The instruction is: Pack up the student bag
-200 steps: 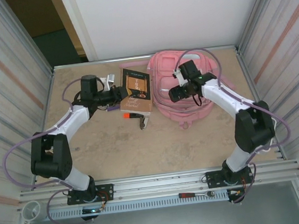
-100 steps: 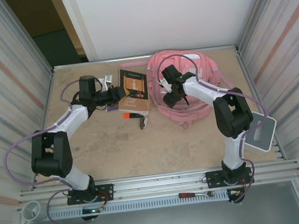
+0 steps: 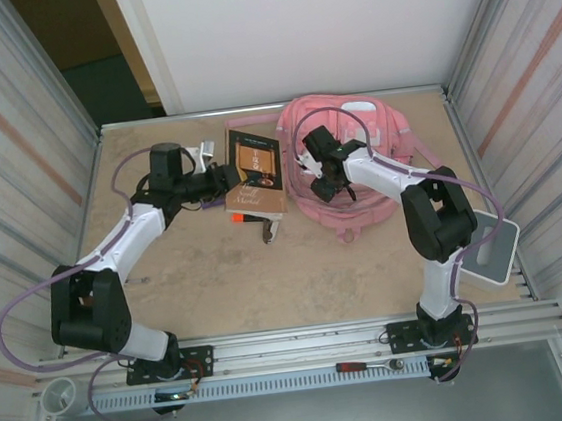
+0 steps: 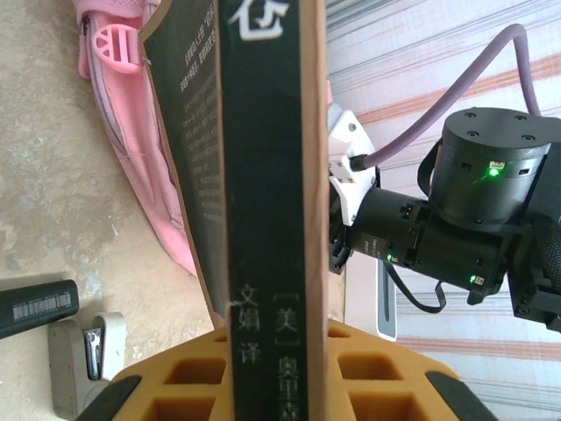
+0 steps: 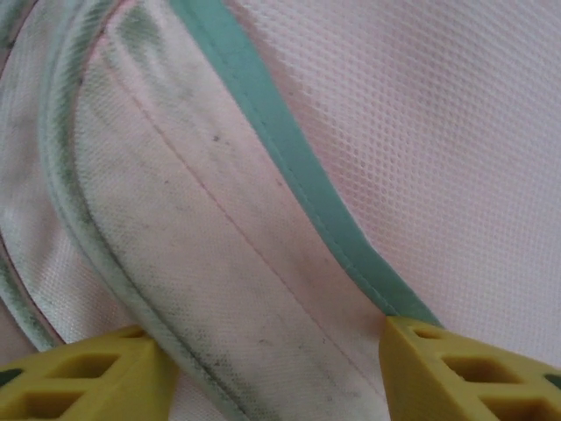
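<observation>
Student bag [image 3: 358,212] is lying at the far right of the table [image 3: 268,282], pink, its top toward the arms, well apart from the near edge. Right arm is reaching across it. The right gripper [image 3: 321,184] is sitting low over the bag's left part. In the wrist view, yellow fingers [image 5: 79,377] are standing apart on either side of a pale, grubby padded band edged with teal piping, with pink mesh beside it. Fabric is lying between them; cannot tell whether they are pinching it or only straddling it.

Just left of the bag, the left gripper [image 3: 226,181] is clamping narrowly on a dark-spined book [image 4: 272,175], gripping it across its thickness. The spine is facing the wrist camera, white characters are running along it, and a tan cover edge is showing on one side.

Loose items are lying on the table near the book: a small orange piece [image 3: 242,217] and a grey clip-like thing [image 3: 271,230] just nearer the arms. A grey-white flat box [image 3: 493,244] is sitting at the table's right edge, beside the right arm.
</observation>
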You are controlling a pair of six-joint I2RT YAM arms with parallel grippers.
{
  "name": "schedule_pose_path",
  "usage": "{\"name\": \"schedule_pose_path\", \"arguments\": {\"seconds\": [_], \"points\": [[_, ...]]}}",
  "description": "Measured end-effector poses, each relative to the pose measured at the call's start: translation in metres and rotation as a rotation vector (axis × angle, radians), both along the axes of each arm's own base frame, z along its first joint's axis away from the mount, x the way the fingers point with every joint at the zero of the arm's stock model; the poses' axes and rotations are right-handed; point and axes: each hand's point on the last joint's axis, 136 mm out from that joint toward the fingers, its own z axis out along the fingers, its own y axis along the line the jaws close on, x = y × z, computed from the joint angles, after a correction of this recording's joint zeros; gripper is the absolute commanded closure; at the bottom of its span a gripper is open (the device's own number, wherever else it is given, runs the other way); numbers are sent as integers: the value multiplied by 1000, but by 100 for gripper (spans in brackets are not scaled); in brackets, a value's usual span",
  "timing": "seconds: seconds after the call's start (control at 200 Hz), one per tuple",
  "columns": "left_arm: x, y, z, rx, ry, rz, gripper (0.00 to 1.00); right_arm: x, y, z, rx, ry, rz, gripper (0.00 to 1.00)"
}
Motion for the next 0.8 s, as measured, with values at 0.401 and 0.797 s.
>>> {"name": "schedule_pose_path", "arguments": {"seconds": [0.401,0.797], "points": [[-21,-21,-17,21,80,-62,100,13,-20,81,282,-175,-101,100],[-24,-107,-54,-24,253,-243,100,37,-52,170,602,-238,-230,100]]}}
